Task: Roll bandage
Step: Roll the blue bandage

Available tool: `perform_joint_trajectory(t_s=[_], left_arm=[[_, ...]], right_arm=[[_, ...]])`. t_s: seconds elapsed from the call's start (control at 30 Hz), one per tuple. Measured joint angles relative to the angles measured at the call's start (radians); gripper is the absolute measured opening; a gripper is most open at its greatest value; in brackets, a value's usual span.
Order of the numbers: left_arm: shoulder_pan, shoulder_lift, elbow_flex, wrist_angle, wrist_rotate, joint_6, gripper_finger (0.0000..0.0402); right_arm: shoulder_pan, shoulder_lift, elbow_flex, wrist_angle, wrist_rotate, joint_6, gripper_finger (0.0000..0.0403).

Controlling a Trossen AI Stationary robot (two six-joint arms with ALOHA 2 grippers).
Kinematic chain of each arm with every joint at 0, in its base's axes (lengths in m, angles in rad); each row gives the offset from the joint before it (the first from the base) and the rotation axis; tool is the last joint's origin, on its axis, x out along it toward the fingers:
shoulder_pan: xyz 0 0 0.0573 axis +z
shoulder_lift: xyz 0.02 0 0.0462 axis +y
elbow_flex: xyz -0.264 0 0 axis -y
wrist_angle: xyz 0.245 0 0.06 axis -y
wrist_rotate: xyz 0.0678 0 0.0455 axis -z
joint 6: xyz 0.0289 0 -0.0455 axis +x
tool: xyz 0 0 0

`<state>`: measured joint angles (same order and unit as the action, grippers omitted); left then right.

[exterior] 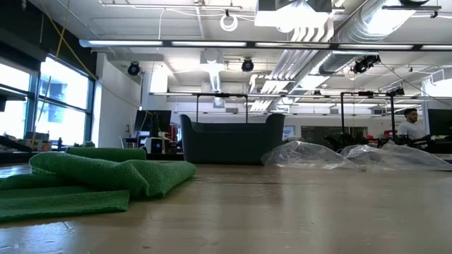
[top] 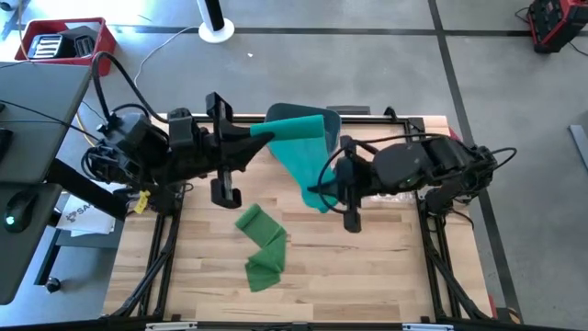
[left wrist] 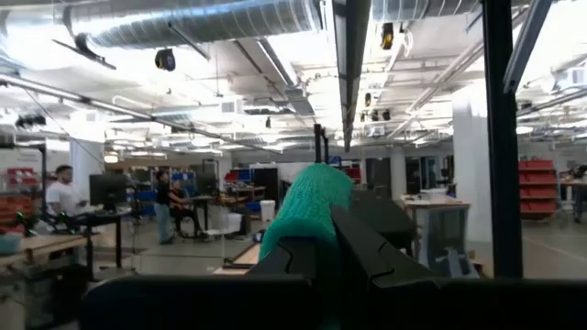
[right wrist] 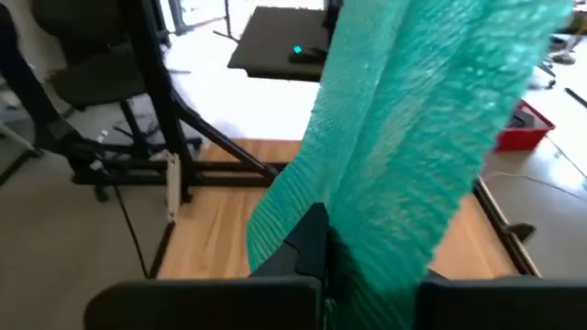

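Bandage (top: 308, 147): teal strip was held in the air above the table's far middle, stretched between both grippers.
Table (top: 386, 276): wooden top; a dark bin (exterior: 231, 138) stood at its far edge, contents hidden by its wall in the low view.
Green cloth (top: 260, 246): lay folded on the table's near-left part, apart from the bandage.
Plastic bags (exterior: 353, 155): clear, crumpled, lay on the far right of the table.
Long axis: the bandage ran from the left gripper (top: 272, 131) down and across to the right gripper (top: 323, 191), widening in between.
Left gripper: fingers pressed together on the bandage's upper end.
Right gripper: fingers pinched the lower end.
Views: only the low view showed the bags clearly; only the wrist views showed each grip up close.
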<state>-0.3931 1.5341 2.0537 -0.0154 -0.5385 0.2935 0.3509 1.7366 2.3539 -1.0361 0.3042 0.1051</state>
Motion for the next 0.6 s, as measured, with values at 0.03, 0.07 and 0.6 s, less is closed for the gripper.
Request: perform_joint_trajectory(t_s=[0.03, 0.07, 0.6], left_arm=[[0.0, 0.0, 0.0, 0.0, 0.0, 0.005, 0.0005], [0.0, 0.0, 0.0, 0.0, 0.0, 0.008, 0.0005], [0.0, 0.003, 0.0, -0.078, 0.008, -0.076, 0.0005]], right_arm=[[0.001, 0.001, 0.0, 0.017, -0.009, 0.0, 0.0], [0.001, 0.001, 0.0, 0.037, -0.016, -0.004, 0.0], [-0.044, -0.024, -0.001, 0.087, 0.016, -0.093, 0.0062]])
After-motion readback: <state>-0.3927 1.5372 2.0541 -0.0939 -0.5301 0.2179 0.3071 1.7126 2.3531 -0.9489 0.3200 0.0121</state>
